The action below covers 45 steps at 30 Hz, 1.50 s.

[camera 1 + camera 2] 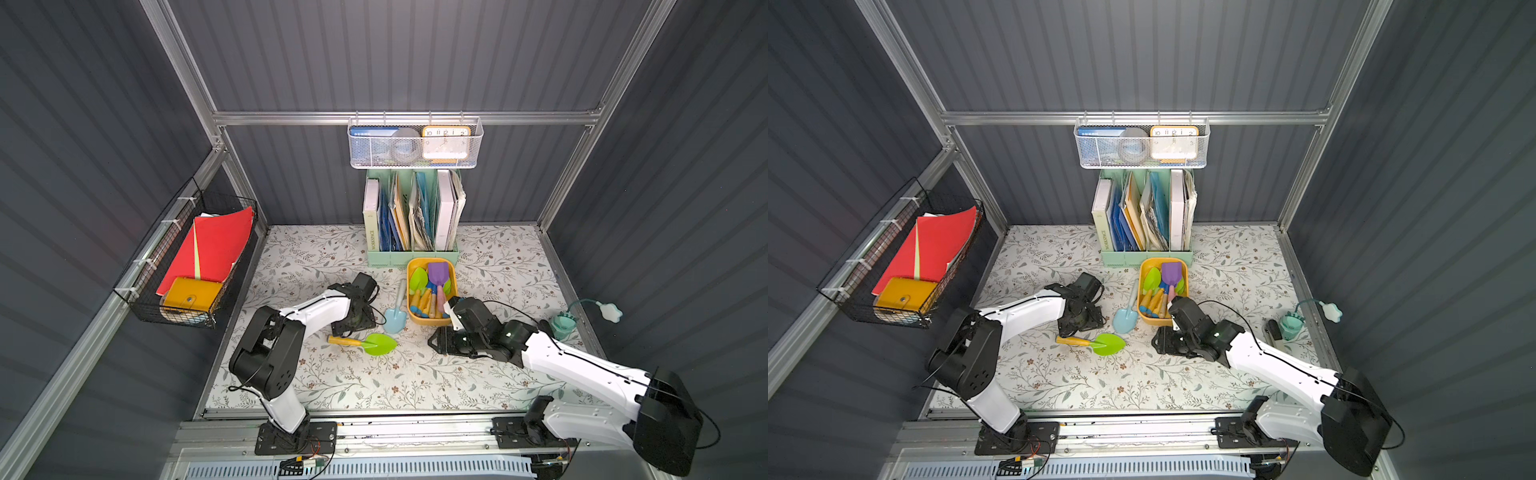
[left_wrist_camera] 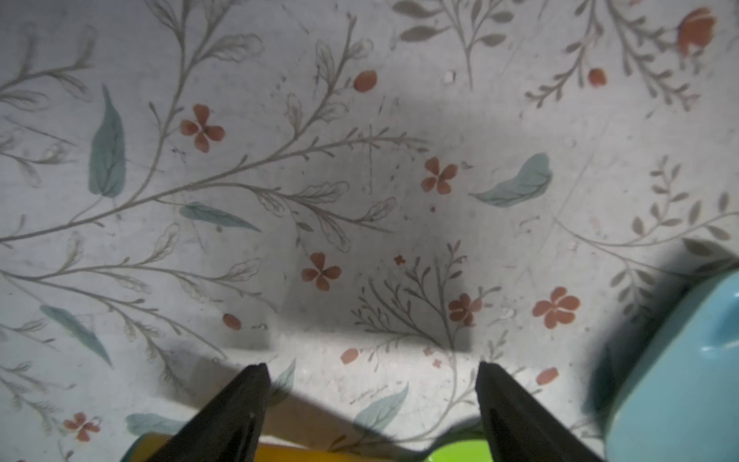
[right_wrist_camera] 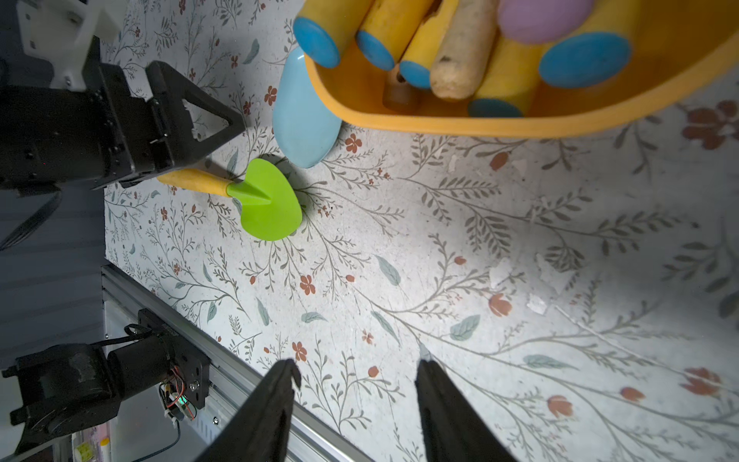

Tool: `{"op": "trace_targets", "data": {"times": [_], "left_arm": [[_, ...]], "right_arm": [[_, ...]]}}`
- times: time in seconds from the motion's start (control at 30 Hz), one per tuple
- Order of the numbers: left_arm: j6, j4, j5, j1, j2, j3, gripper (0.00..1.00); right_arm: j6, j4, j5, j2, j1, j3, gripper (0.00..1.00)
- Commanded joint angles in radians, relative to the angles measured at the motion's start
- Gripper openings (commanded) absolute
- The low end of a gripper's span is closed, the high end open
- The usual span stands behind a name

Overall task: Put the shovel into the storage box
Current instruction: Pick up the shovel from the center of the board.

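A green shovel (image 1: 376, 344) (image 1: 1106, 344) (image 3: 268, 200) with a yellow handle lies flat on the floral table. My left gripper (image 1: 343, 330) (image 2: 372, 368) hangs just behind that handle, open and holding nothing. In the left wrist view the handle (image 2: 300, 454) shows between the finger bases. A light blue shovel (image 1: 394, 318) (image 2: 680, 380) lies against the left side of the storage box (image 1: 428, 321) (image 3: 440, 124), a yellow-orange tub with several shovels in it. My right gripper (image 1: 434, 343) (image 3: 356, 368) is low over the table just in front of the box, open and empty.
A mint-green file rack (image 1: 411, 257) stands right behind the box, under a white mesh basket (image 1: 415, 162). A black wire basket (image 1: 141, 307) with red folders hangs on the left wall. A teal toy bucket (image 1: 563, 326) sits at the right edge. An aluminium rail (image 1: 374, 415) borders the front.
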Motion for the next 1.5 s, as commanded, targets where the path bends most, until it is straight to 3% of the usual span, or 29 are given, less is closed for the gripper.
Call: {"op": "trace_targets", "data": {"times": [0.0, 0.37, 0.63, 1.33, 1.47], "left_arm": [[0.004, 0.001, 0.018, 0.001, -0.037, -0.046, 0.87], [-0.099, 0.004, 0.15, -0.021, -0.282, -0.257, 0.85], [-0.186, -0.019, 0.167, -0.103, -0.363, -0.293, 0.84], [-0.361, -0.1, 0.093, -0.342, -0.322, -0.318, 0.5], [-0.39, -0.097, 0.089, -0.376, -0.322, -0.326, 0.39]], "right_arm": [[0.012, -0.019, 0.031, -0.014, 0.002, -0.03, 0.54], [0.007, 0.023, -0.022, 0.073, 0.002, -0.001, 0.54], [0.009, 0.015, -0.015, 0.065, 0.002, 0.001, 0.54], [0.009, 0.013, -0.014, 0.078, 0.002, 0.014, 0.54], [0.01, 0.011, -0.013, 0.075, 0.002, 0.012, 0.54]]}}
